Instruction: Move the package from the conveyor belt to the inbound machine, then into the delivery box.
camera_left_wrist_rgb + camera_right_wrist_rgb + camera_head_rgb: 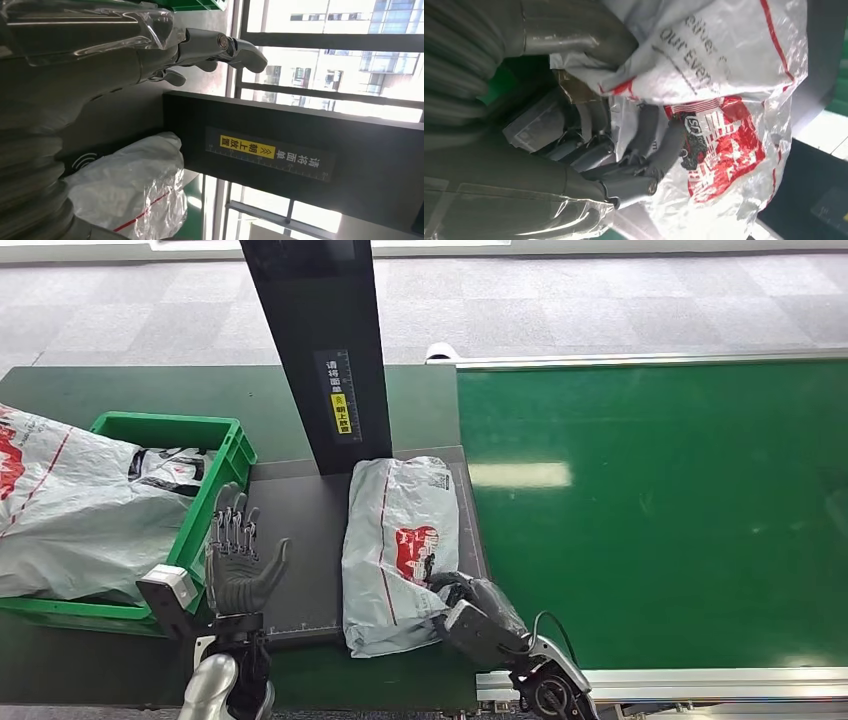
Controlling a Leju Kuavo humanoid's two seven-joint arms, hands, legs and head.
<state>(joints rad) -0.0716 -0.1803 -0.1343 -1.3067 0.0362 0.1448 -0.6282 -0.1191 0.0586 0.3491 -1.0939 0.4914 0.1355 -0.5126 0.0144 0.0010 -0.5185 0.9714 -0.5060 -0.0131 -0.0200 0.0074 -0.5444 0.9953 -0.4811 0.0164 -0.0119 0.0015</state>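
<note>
A grey plastic package (400, 550) with a red logo lies on the dark platform of the inbound machine (300, 540), beside the machine's black post (330, 350). My right hand (470, 605) grips the package's near right edge; in the right wrist view its fingers (644, 150) curl into the crumpled wrapper (724, 100). My left hand (238, 560) is held upright with spread fingers over the platform's left side, holding nothing, just right of the green delivery box (225, 455). The left wrist view shows its fingers (220, 47), the package (135, 190) and the post (300, 160).
The green box holds a large grey bag (80, 510) that spills over its left side. The green conveyor belt (660, 500) stretches to the right, with a metal rail (700, 680) along its near edge. Grey carpet floor (600, 300) lies beyond.
</note>
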